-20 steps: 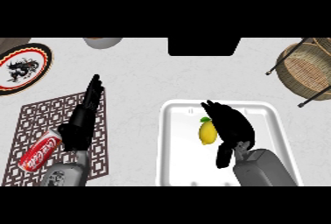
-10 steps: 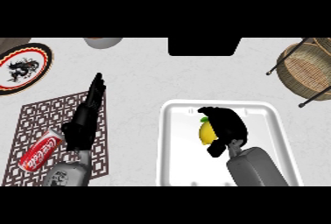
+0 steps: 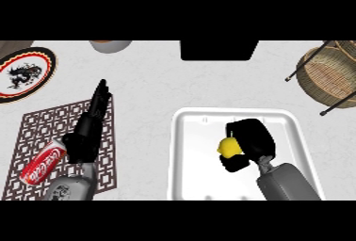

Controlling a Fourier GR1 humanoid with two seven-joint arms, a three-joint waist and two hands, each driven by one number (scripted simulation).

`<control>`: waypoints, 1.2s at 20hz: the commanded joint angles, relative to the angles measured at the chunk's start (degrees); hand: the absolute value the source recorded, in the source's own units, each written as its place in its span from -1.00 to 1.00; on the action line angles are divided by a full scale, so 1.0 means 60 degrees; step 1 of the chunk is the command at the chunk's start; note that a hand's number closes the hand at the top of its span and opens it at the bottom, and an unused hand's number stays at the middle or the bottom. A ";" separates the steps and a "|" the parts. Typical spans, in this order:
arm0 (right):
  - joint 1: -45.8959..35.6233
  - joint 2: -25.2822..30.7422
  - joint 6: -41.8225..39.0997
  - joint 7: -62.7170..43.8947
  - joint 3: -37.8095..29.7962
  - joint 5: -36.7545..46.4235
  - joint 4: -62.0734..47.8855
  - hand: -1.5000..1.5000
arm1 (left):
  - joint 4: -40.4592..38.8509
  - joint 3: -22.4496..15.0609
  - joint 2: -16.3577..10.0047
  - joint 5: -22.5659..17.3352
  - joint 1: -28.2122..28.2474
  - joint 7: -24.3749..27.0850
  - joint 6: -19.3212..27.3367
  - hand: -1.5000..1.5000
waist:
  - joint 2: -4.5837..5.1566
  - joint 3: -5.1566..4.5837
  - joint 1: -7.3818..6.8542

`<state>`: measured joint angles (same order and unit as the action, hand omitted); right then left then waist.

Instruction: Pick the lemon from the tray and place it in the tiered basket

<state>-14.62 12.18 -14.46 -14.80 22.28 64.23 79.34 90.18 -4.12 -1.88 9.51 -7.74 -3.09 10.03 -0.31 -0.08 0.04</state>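
Nearest, the red can (image 3: 43, 163) lies on its side on the patterned mat (image 3: 42, 127), just beside the left hand (image 3: 89, 129), which rests over the mat with straight fingers pointing away from the robot. Across the counter, the right hand (image 3: 250, 141) is inside the white tray (image 3: 182, 141), its fingers and thumb curled round the lemon (image 3: 227, 146). The lemon sits at the hand's left side, within the curl, its long axis running roughly left to right; whether it has left the tray floor cannot be told. The right hand is by far the nearer to it. The tiered basket (image 3: 332, 75) stands farther off and to the right, well apart from the tray, so the carry likely goes forward and rightward. Farther left are a patterned plate (image 3: 24, 73) and a grey bowl (image 3: 110, 45). There is one of each thing named.
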 commanded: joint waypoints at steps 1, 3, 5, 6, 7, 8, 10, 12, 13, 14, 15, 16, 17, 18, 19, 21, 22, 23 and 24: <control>0.0893 0.2718 -0.0012 0.2403 -0.0076 0.0029 -0.0021 1.00 | -0.0049 0.0115 -0.0011 0.0032 -0.0041 0.0012 0.0110 0.00 | 0.0045 0.0019 0.0196; 0.1385 0.4234 0.0071 0.3753 -0.0052 0.0075 0.0084 1.00 | 0.0037 0.0125 -0.0047 -0.0051 0.0070 -0.0037 0.0023 0.00 | 0.0009 0.0020 0.0366; 0.1471 0.5215 0.1072 0.4909 -0.0840 -0.0158 -0.0312 1.00 | 0.0092 -0.0121 0.0067 0.0149 0.0361 0.0161 0.0111 0.00 | 0.0040 0.0030 0.0164; 0.1796 0.5480 0.1675 0.5251 -0.1106 -0.0171 -0.0477 1.00 | 0.0393 -0.0029 -0.0086 0.0036 0.0257 -0.0087 -0.0029 0.00 | 0.0029 0.0031 0.0131; 0.1771 0.5425 0.2285 0.5730 -0.1353 -0.0262 -0.1094 1.00 | -0.0127 -0.0002 0.0071 0.0043 -0.0008 0.0115 0.0054 0.00 | 0.0071 0.0028 0.0095; 0.2054 0.5899 0.2187 0.6036 -0.1813 -0.0681 -0.0540 1.00 | 0.0205 -0.0358 0.0189 0.0230 0.0570 0.0167 0.0093 0.00 | 0.0028 0.0020 0.0123; 0.1790 0.5748 0.2482 0.6267 -0.2459 -0.0925 -0.1026 1.00 | 0.0306 0.0003 -0.0008 0.0006 0.0095 -0.0441 -0.0030 0.00 | 0.0042 0.0019 0.0036; 0.2316 0.5928 0.2868 0.6342 -0.2977 -0.1111 -0.0664 1.00 | -0.0051 0.0105 -0.0027 -0.0064 0.0066 0.0032 -0.0096 0.00 | 0.0037 0.0014 0.0089; 0.1919 0.6187 0.2543 0.6621 -0.3388 -0.1528 -0.0783 1.00 | -0.0374 -0.0063 0.0147 0.0129 0.0198 0.0528 0.0068 0.00 | 0.0044 0.0012 0.0082; 0.1819 0.6288 0.2582 0.6654 -0.3722 -0.1676 -0.1018 1.00 | 0.0588 -0.0240 0.0157 -0.0039 0.0701 -0.0010 -0.0078 0.00 | 0.0028 0.0016 0.0014; 0.2212 0.6372 0.2446 0.6701 -0.3972 -0.2034 -0.0345 1.00 | -0.0451 0.0038 0.0160 -0.0101 0.0291 0.0590 -0.0058 0.00 | 0.0033 0.0008 0.0136; 0.2086 0.6617 0.2338 0.6819 -0.4411 -0.2444 -0.0154 1.00 | -0.0189 0.0286 -0.0109 -0.0146 0.0312 0.0415 -0.0092 0.00 | 0.0017 0.0006 0.0155; 0.2333 0.6842 0.2129 0.6867 -0.4772 -0.2780 0.0240 1.00 | 0.0127 0.0163 -0.0151 -0.0089 0.0280 0.0125 -0.0158 0.00 | -0.0004 0.0006 0.0195; 0.2368 0.6459 0.1804 0.6136 -0.4730 -0.2780 0.0947 1.00 | 0.0026 0.0154 -0.0075 -0.0134 0.0298 0.0110 -0.0159 0.00 | 0.0001 0.0003 0.0171; 0.2059 0.7309 0.1291 0.6933 -0.5436 -0.3476 0.0649 1.00 | -0.0263 -0.0011 0.0085 0.0152 0.0401 0.0545 0.0080 0.00 | 0.0003 0.0000 0.0206; 0.2007 0.7350 0.0923 0.6664 -0.6086 -0.4113 0.1199 1.00 | -0.0227 0.0473 -0.0194 -0.0286 -0.0133 0.0117 -0.0190 0.00 | -0.0014 -0.0004 0.0283; 0.2200 0.7346 0.0841 0.6700 -0.6416 -0.4312 0.1169 1.00 | 0.0609 0.0117 -0.0226 -0.0162 0.0381 -0.0365 -0.0297 0.00 | -0.0023 0.0007 0.0168; 0.2087 0.7472 0.0176 0.6085 -0.6485 -0.4466 0.2099 1.00 | -0.0115 0.0065 0.0061 0.0074 0.0064 0.0137 0.0031 0.00 | -0.0013 -0.0004 0.0245; 0.1669 0.7814 -0.0294 0.6365 -0.6933 -0.4962 0.1617 1.00 | -0.0253 0.0264 -0.0087 -0.0241 0.0294 0.0519 -0.0244 0.00 | 0.0009 -0.0004 0.0157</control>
<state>-2.61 55.48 -9.35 24.01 -12.68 41.08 85.80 89.94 -3.12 -2.28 8.92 -6.38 -1.90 9.26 -0.32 -0.07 1.17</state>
